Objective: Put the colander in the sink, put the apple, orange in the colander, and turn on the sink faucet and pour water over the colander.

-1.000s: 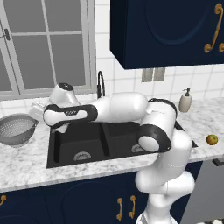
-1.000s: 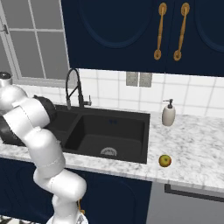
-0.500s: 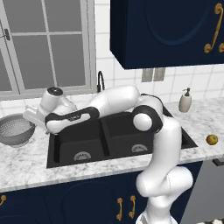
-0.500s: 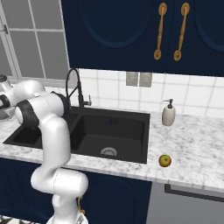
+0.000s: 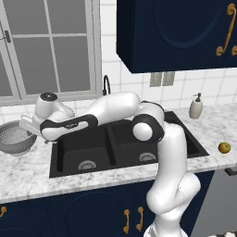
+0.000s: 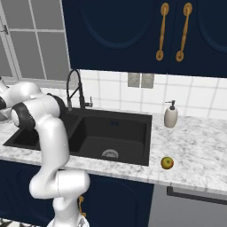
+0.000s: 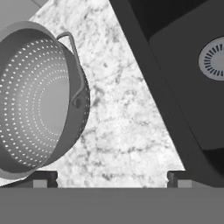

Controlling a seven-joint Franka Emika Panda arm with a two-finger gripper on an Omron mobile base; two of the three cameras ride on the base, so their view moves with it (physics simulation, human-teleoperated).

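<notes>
The silver colander (image 5: 13, 138) sits upright on the marble counter, left of the black sink (image 5: 121, 144). My gripper (image 5: 28, 127) hovers just above the counter between the colander's right rim and the sink's left edge. In the hand view the colander (image 7: 38, 97) lies to the left with a handle facing the open gripper (image 7: 111, 181), which holds nothing. The sink's left basin and drain (image 7: 215, 58) are at the right. The apple (image 5: 224, 147) (image 6: 167, 162) rests on the counter right of the sink. The black faucet (image 6: 74, 91) stands behind the sink, with no water showing. The orange is out of view.
A beige soap pump bottle (image 6: 170, 115) stands at the back right of the sink. Dark wall cabinets (image 6: 133, 35) hang above the counter, and a window (image 5: 46, 46) is behind the colander. The counter's front edge runs close below the sink.
The arm has shifted slightly left, carrying the hand from the sink's left edge closer to the colander. The gripper has stayed open.
</notes>
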